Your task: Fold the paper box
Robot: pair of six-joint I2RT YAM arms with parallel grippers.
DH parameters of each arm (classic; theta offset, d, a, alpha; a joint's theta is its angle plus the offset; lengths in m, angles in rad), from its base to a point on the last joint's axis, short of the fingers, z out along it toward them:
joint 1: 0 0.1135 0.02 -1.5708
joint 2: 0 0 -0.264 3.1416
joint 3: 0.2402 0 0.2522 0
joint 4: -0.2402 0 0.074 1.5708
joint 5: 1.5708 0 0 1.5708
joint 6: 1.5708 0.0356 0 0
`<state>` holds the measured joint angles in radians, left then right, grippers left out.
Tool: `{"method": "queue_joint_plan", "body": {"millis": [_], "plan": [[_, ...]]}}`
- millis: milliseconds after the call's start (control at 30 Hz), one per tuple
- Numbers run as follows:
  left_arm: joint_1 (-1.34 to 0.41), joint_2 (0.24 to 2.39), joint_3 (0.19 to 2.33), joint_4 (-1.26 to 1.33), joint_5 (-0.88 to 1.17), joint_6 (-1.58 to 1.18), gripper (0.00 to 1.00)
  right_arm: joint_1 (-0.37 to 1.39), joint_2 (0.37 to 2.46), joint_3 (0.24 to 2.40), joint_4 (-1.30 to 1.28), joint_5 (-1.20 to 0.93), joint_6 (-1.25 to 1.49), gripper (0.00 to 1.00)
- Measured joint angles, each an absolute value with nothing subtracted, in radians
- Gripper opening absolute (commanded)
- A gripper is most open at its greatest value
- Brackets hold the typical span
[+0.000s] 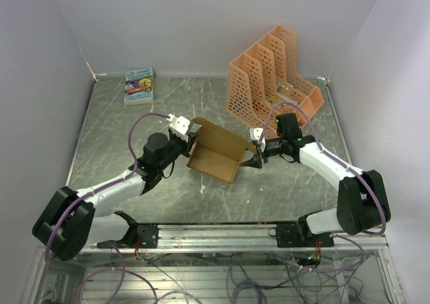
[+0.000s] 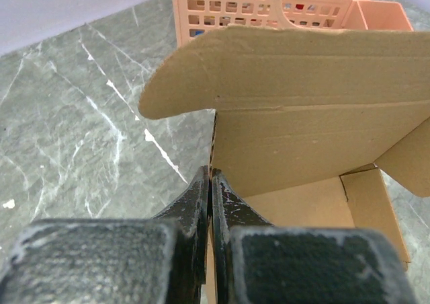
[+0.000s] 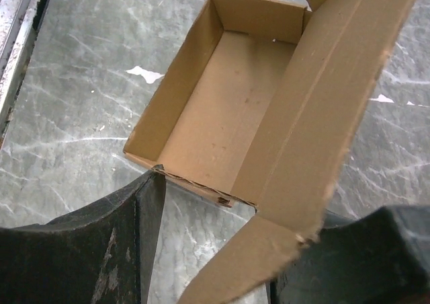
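Top view, left to right. Small printed book [image 1: 139, 85] far left of orange rack [image 1: 272, 82], by back edge of table [image 1: 114, 149]. Left gripper [image 1: 181, 128] well left of rack, at paper box [image 1: 216, 155] back-left corner. Paper box just front-left of rack, not touching it, tray open upward, lid standing up on rack side. Right gripper [image 1: 254, 157] just in front of rack, at box right end.

Left wrist only: fingers [image 2: 195, 200] pressed together, pinching edge of box wall; rack close behind lid.

Right wrist only: claw half-wide, fingers [image 3: 144, 210] either side of lid's end flap, one tip at tray end wall; other finger partly hidden behind flap.
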<state>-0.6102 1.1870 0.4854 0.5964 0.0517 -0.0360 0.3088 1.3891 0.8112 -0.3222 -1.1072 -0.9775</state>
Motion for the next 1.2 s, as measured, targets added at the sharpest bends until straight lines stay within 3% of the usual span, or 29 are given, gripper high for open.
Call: {"method": "queue_joint_plan", "body": {"millis": [467,1200], "plan": [[-0.741,1.194,0.492,0.582,-0.226,-0.045,0.07,0.355,1.374,0.798,-0.286,-1.026,-0.946,0.50],[-0.869,1.353,0.354,0.873,-0.504,-0.035,0.09,0.440,1.377,0.791,-0.278,-0.877,-0.934,0.49]]}}
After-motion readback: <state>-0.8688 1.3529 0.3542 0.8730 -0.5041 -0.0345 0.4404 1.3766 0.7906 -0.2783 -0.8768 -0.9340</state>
